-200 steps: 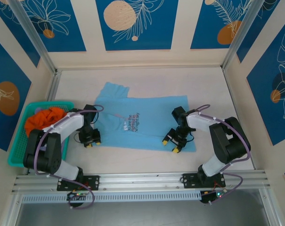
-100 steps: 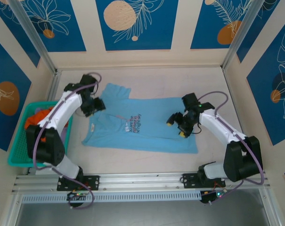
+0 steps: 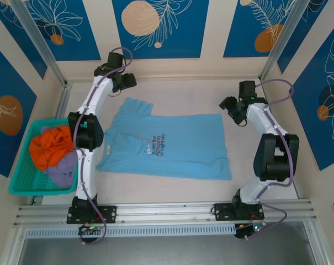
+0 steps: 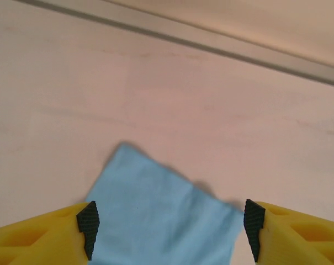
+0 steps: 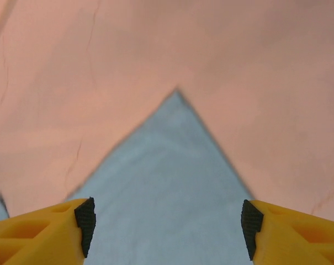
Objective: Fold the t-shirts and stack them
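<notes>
From above, the sky-blue t-shirt [image 3: 167, 146] lies at the middle of the surface [image 3: 183, 96], lettering up, with its near side folded over along the near edge. The left fingers [image 3: 129, 81] hang at the shirt's 11 o'clock, just beyond its far sleeve. The right fingers [image 3: 229, 105] sit at its 2 o'clock, just off the far right corner. At 9 o'clock a teal mesh basket [image 3: 20, 185] holds an orange garment [image 3: 48, 146] and a lavender one [image 3: 64, 171], both bunched.

In the left wrist view, the two yellow fingers stand spread at 7 and 5 o'clock with nothing between them. The sleeve tip [image 4: 161, 221] lies loose on the surface below.

In the right wrist view, the fingers are likewise spread and empty, with a pointed shirt corner [image 5: 167, 187] below the gap.

As I judge it, the task is at its start: one shirt is laid out, folding has begun, no stack exists, and the basket's clothes remain to be done.
</notes>
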{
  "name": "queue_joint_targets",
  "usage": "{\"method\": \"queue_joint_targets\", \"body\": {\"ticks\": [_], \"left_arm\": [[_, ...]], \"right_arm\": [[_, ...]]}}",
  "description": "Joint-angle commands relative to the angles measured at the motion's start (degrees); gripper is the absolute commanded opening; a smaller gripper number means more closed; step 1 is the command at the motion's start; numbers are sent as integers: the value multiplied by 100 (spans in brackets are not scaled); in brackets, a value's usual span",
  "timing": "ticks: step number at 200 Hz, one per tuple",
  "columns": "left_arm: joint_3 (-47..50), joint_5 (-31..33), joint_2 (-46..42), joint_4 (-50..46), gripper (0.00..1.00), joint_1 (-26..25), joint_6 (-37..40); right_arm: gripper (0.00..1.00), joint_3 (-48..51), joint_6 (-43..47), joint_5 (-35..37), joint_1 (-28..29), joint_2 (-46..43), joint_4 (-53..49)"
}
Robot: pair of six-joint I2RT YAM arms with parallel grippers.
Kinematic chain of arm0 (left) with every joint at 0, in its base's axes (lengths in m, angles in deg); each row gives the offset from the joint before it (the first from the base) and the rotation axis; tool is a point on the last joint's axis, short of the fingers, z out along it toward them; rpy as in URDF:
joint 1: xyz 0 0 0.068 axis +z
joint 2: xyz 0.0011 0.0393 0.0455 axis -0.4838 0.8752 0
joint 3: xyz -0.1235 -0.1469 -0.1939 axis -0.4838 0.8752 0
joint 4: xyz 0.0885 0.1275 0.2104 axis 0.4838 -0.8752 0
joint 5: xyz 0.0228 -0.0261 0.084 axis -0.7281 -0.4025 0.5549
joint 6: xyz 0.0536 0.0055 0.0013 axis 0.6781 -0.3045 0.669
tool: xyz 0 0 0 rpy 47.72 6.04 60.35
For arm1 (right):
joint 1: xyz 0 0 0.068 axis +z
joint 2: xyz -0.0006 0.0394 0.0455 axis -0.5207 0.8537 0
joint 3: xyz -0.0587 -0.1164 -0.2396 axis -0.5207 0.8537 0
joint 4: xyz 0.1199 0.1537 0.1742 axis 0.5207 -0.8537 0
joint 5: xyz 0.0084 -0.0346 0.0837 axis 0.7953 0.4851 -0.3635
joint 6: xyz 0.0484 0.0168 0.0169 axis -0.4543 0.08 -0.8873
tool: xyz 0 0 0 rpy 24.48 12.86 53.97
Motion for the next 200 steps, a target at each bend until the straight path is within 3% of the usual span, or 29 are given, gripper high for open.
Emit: {"method": "queue_joint_targets", "body": {"ticks": [1,38,71,144,200], "left_arm": [[-567,-132,611,43,70,168,-16],[-1800,-414,1834,120,65,186,-120],[-1860,-493,2232,284,59,188,-272],[-1767,-310,2230,-335,58,182,187],[-918,-52,1746,-395,56,145,515]], "right_arm": [[73,-228,-148,-94,-221,428,-92],[70,-882,214,-235,-336,1201,-344],[69,-1035,350,-546,-527,1443,-268],[68,-1124,352,-781,-607,1798,-43],[68,-1226,220,-968,-620,2038,144]]}}
